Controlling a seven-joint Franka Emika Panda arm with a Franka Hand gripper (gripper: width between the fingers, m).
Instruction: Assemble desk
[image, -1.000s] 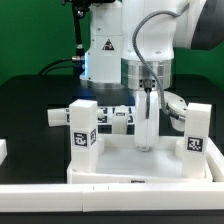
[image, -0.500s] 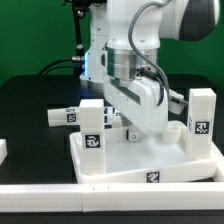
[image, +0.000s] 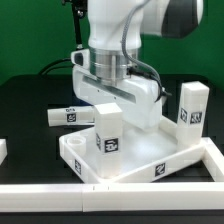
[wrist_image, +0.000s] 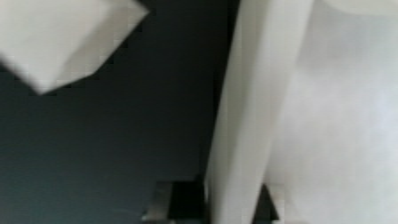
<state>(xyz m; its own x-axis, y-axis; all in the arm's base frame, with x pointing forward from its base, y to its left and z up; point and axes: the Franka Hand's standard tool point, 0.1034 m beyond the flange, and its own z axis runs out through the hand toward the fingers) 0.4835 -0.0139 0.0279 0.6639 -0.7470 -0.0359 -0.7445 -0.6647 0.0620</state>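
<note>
**Claw (wrist_image: 219, 200) pinched on the top's (image: 125, 172) rim**

I see both fingers (wrist_image: 173, 203) pressed against that thin wall, at 12 o'clock. Top lies mid-table, legs (image: 108, 132) standing at its 7 and 2 o'clock corners. Light, stiff, slick plastic, I judge; the rim suits gripping.

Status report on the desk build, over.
Hand low over the desk top, grip hidden. Two legs upright on it, near leg and far leg; third leg lying on the table. No obstruction seen.
</note>
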